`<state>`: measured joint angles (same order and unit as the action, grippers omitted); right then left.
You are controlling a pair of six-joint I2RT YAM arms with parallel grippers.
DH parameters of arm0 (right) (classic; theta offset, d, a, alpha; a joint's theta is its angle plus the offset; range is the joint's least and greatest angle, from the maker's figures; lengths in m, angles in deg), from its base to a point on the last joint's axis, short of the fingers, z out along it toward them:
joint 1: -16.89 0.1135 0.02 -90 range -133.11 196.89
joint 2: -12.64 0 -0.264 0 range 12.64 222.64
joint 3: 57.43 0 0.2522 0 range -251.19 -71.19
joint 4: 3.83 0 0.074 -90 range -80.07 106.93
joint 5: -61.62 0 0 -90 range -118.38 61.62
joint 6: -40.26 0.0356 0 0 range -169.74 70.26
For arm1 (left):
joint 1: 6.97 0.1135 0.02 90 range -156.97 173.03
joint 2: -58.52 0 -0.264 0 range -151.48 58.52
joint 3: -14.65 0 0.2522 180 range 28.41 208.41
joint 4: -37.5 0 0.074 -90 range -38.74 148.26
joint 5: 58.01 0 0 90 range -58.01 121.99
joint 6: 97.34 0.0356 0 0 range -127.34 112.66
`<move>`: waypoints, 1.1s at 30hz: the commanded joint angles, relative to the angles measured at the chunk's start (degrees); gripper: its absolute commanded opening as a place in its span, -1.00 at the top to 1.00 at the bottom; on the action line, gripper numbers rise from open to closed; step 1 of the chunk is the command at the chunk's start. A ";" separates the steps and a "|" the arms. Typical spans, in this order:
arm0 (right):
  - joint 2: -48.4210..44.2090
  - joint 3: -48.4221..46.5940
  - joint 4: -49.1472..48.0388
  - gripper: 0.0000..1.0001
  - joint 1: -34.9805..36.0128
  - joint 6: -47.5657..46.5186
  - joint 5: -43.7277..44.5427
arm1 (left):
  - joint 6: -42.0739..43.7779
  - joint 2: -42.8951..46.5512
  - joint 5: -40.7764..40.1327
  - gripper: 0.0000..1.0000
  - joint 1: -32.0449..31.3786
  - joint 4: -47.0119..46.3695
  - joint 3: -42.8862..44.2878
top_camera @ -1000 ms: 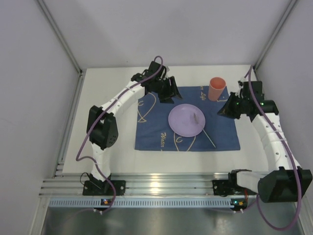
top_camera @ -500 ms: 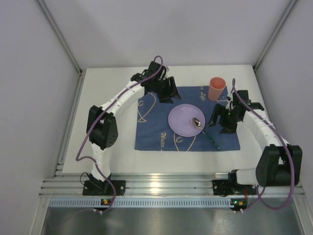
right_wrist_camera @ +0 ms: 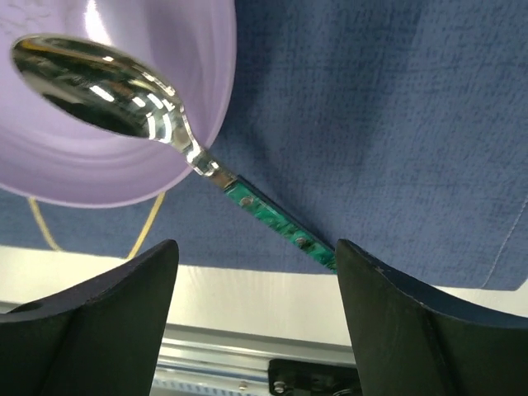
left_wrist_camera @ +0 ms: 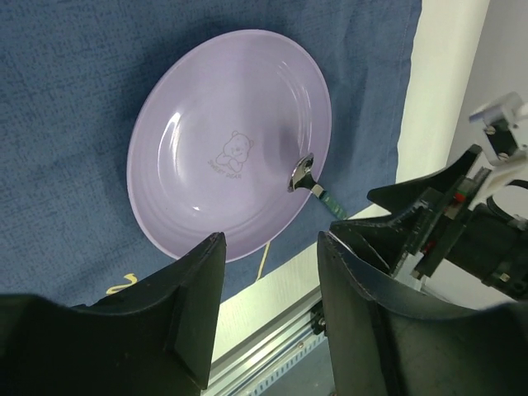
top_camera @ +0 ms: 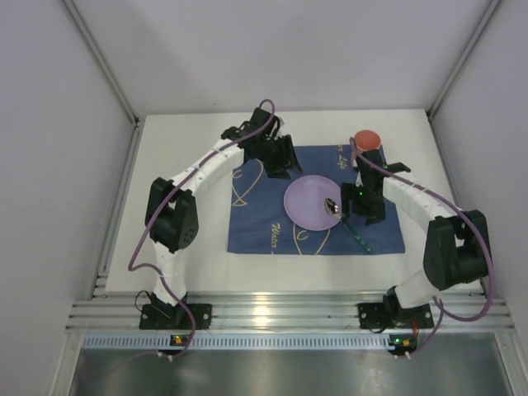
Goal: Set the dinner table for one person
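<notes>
Hovering wide open, the right claw [right_wrist_camera: 254, 247] straddles the green-handled spoon [right_wrist_camera: 194, 157], its bowl on the lilac plate [right_wrist_camera: 99, 165]; the left claw [left_wrist_camera: 268, 247] is open too.

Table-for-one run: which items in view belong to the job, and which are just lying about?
Job:
table
blue cloth
purple plate
spoon, its bowl resting on the plate
cup

Just there:
aluminium rails at the near edge
grey walls
</notes>
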<state>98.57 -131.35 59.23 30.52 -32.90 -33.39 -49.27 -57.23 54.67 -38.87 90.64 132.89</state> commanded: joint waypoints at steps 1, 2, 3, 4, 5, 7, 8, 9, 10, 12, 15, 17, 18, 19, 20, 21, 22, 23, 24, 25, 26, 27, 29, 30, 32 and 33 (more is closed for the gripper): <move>3.09 -3.90 1.24 -0.50 1.05 -1.02 7.21 | -0.17 4.56 -0.88 -0.06 0.35 -0.26 -0.86; 3.71 -4.35 1.41 -0.48 0.96 -1.02 8.78 | -0.17 4.74 -1.31 -0.06 0.35 -0.44 -1.13; 4.33 -4.87 1.59 -0.46 1.05 -1.11 9.40 | -0.25 4.91 -1.41 -0.05 0.35 -0.53 -1.30; 5.38 -6.01 1.94 -0.41 1.14 -1.20 9.93 | -0.25 5.17 -1.49 -0.05 0.35 -0.61 -1.74; 6.00 -6.54 2.03 -0.39 1.14 -1.28 10.55 | -0.34 5.26 -1.76 -0.05 0.35 -0.79 -2.09; 7.66 -7.86 2.20 -0.35 2.10 -1.72 10.55 | -0.60 5.44 -1.93 -0.04 0.35 -1.14 -2.62; 8.11 -8.21 2.29 -0.34 2.54 -1.72 10.64 | -0.52 5.44 -1.93 -0.04 0.43 -1.23 -2.71; 8.55 -8.48 2.29 -0.32 3.33 -1.90 10.64 | -0.52 5.44 -2.02 -0.04 0.44 -1.23 -2.71; 9.07 -8.57 2.29 -0.31 3.86 -1.99 10.55 | -0.61 5.44 -2.20 -0.04 0.44 -1.23 -2.71; 9.25 -8.57 2.47 -0.31 5.08 -1.90 10.38 | -0.69 5.44 -2.55 -0.04 0.52 -1.41 -2.62; 8.29 -8.13 2.56 -0.30 6.32 -1.55 9.85 | -0.61 5.53 -2.81 -0.04 0.70 -1.58 -2.80; 7.59 -7.52 2.47 -0.29 6.85 -1.37 9.50 | -0.69 5.35 -2.81 -0.03 0.87 -1.76 -2.88; 7.76 -6.91 2.30 -0.29 7.20 -1.37 9.50 | -0.78 5.18 -2.81 -0.03 0.87 -1.85 -2.97; 8.02 -6.64 1.95 -0.28 7.29 -1.37 9.67 | -1.04 5.09 -2.73 -0.02 0.87 -2.11 -2.97; 8.55 -6.46 1.68 -0.26 7.38 -1.37 9.59 | -1.05 4.92 -2.55 -0.02 0.87 -2.28 -2.89; 9.77 -6.11 0.98 -0.23 7.47 -1.20 9.67 | -1.13 4.65 -2.55 -0.02 0.87 -2.46 -2.89; 10.48 -6.02 0.45 -0.22 7.55 -1.11 9.67 | -1.31 4.48 -2.29 -0.02 0.87 -2.90 -2.89; 11.09 -5.93 0.10 -0.19 7.55 -1.11 9.76 | -1.48 4.39 -2.11 -0.01 0.87 -2.99 -2.80; 11.88 -6.19 -0.25 -0.15 7.73 -0.67 9.68 | -1.57 4.12 -2.02 -0.01 0.87 -3.25 -2.80; 13.28 -6.37 -0.26 -0.11 7.73 -0.49 9.33 | -1.92 3.77 -1.59 0.00 0.87 -3.43 -2.71; 13.91 -6.55 -0.26 -0.06 7.73 -0.32 9.15 | -2.01 3.60 -1.41 0.01 0.87 -3.52 -2.62; 14.52 -6.81 -0.26 -0.01 7.64 -0.06 8.97 | -2.10 3.33 -1.32 0.01 0.87 -3.52 -2.62; 15.67 -7.07 -0.26 0.08 7.64 0.12 8.88 | -2.10 3.24 -1.23 0.01 0.87 -3.78 -2.62; 16.11 -7.34 -0.43 0.14 7.73 0.04 8.88 | -2.10 3.33 -1.32 0.01 0.87 -3.78 -2.62; 16.46 -7.51 -0.34 0.22 7.55 -0.14 8.97 | -1.84 3.42 -1.58 0.02 0.87 -3.61 -2.62; 16.55 -7.43 -0.43 0.33 7.64 -0.23 8.97 | -1.75 3.51 -1.58 0.02 0.96 -3.69 -2.71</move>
<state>115.07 -137.60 60.01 37.41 -33.58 -24.76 -50.87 -55.11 52.50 -38.13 89.76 130.03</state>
